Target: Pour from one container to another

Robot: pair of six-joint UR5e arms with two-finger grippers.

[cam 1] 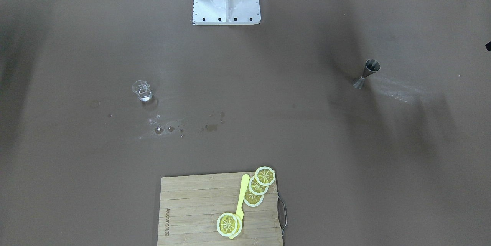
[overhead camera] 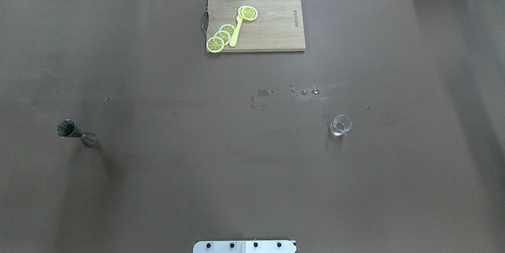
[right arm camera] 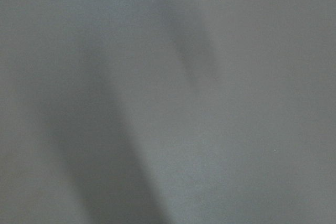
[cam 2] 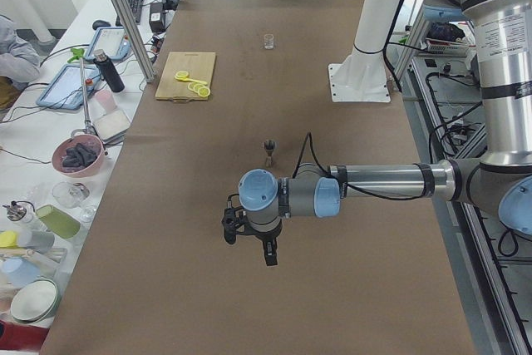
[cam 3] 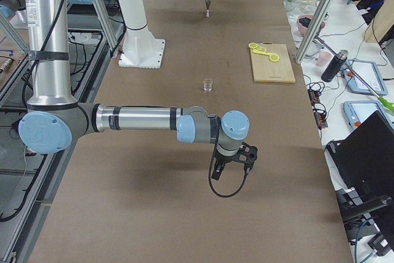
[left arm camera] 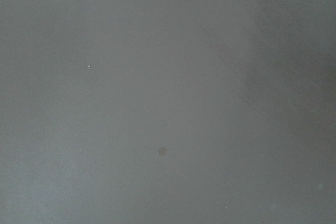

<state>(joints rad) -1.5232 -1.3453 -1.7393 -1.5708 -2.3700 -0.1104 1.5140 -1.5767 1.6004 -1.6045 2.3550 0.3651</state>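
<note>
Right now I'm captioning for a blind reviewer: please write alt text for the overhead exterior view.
A steel jigger stands at the left and a clear glass beaker at the right of a brown table, far apart, with droplets nearer the beaker. At the far edge, a wooden cutting board holds lemon slices and a yellow utensil.

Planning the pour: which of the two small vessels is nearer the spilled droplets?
The clear glass beaker, on the robot's right; the hourglass steel jigger stands far off on its left.
</note>
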